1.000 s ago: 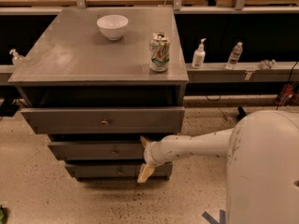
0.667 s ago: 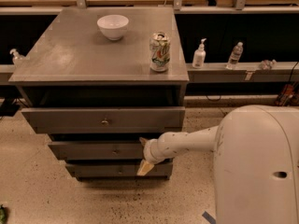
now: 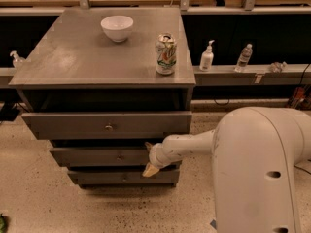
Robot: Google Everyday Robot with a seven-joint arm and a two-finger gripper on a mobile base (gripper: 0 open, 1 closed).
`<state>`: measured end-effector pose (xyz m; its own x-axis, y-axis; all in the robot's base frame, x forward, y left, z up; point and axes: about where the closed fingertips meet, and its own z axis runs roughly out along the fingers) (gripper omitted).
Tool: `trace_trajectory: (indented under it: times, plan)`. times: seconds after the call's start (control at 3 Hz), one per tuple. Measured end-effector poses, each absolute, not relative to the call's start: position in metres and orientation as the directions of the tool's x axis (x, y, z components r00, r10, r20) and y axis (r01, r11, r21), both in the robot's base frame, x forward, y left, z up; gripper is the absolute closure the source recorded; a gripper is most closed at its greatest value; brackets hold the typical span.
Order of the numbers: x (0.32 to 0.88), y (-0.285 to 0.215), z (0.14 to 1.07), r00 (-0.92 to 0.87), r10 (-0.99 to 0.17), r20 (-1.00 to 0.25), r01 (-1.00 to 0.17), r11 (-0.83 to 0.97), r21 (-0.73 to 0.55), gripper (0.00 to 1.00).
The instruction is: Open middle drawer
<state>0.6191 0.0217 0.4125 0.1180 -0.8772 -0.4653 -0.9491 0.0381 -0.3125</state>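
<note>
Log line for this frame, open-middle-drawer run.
claw: open, at middle drawer front, right of knob | top drawer: pulled out | cabinet top: bowl, can

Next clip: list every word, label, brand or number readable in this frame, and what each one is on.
No text here can be read.
The can on the cabinet top: printed design, too blurred to read.
The pump bottle and the water bottle on the shelf: labels too small to read.
The middle drawer, with the gripper at its right end: no marking shows.
</note>
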Motion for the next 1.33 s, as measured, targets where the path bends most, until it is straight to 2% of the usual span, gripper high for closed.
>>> trace_trajectory:
  times: [0.67, 1.0, 1.33]
  plan:
    - [0.6012, 0.0288, 0.4197, 0.133, -0.869, -0.476, -0.957, 0.012, -0.290, 0.48]
    - [0.6012, 0.0288, 0.4215, 0.133, -0.869, -0.476, -0.957, 0.012, -0.290, 0.44]
    - [0.6011, 0.0289, 0.4224, 0.133, -0.869, -0.476, -0.957, 0.012, -0.290, 0.34]
